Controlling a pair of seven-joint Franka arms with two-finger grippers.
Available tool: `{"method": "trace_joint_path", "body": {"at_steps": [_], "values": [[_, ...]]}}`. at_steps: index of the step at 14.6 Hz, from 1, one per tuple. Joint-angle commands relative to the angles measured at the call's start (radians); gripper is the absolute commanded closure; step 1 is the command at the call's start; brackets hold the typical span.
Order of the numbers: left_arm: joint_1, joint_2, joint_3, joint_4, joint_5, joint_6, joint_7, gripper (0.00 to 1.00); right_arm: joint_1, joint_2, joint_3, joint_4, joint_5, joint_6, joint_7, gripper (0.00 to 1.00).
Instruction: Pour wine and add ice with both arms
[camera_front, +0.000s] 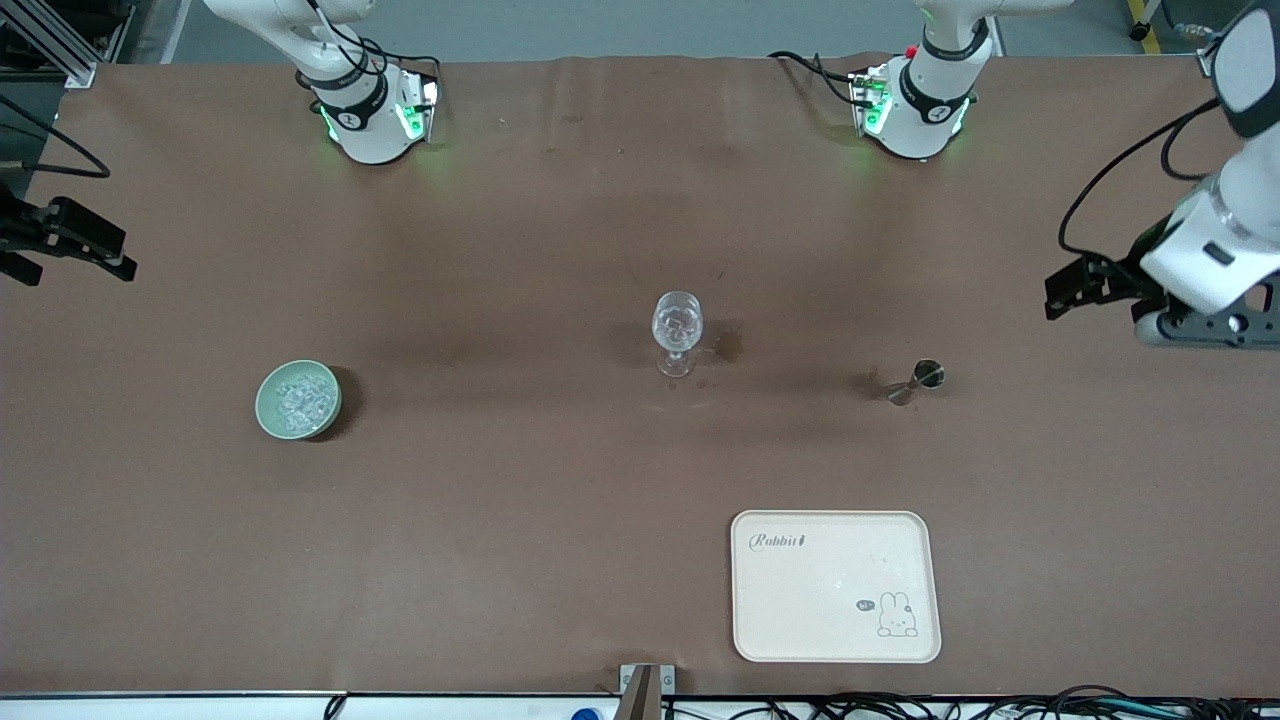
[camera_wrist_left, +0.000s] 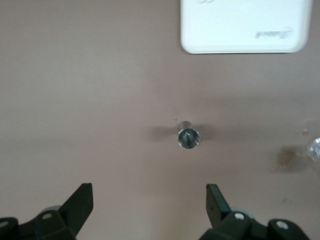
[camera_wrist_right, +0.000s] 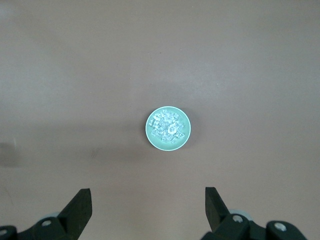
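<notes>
My two arms are drawn back to the ends of the brown table (camera_front: 560, 200), each held high and waiting. My left gripper (camera_front: 1075, 290) hangs above the table's edge at the left arm's end, fingers (camera_wrist_left: 80, 200) spread wide apart with nothing between them. My right gripper (camera_front: 85, 250) hangs above the edge at the right arm's end, its fingers (camera_wrist_right: 212, 202) likewise parted and empty.

Taking the stemmed glass (camera_front: 677, 330) at mid-table as my mark, open tabletop surrounds it. The cream rabbit tray (camera_front: 835, 585) lies nearer the front camera than the glass, toward the left arm's end, close to the table's edge. The pale green bowl (camera_front: 270, 410) sits well apart from the glass toward the right arm's end. A steel jigger (camera_front: 920, 380) stands toward the left arm's end.

The ice (camera_front: 300, 400) is heaped in the bowl, small clear glinting chunks; more clear pieces glint in the glass.
</notes>
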Motion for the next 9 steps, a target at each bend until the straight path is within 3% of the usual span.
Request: {"method": "trace_joint_path", "body": {"at_steps": [1, 6, 9], "values": [[0.044, 0.057, 0.0, 0.027, -0.065, -0.013, -0.068, 0.01, -0.031, 0.039, 0.004, -0.005, 0.004, 0.032, -0.002, 0.0], [0.095, 0.141, 0.0, -0.006, -0.16, -0.013, -0.26, 0.05, -0.041, 0.082, 0.002, -0.12, 0.004, 0.201, -0.002, 0.0], [0.17, 0.228, 0.0, -0.026, -0.329, -0.01, -0.285, 0.05, -0.047, 0.098, 0.002, -0.235, 0.004, 0.356, -0.002, 0.0]]}}
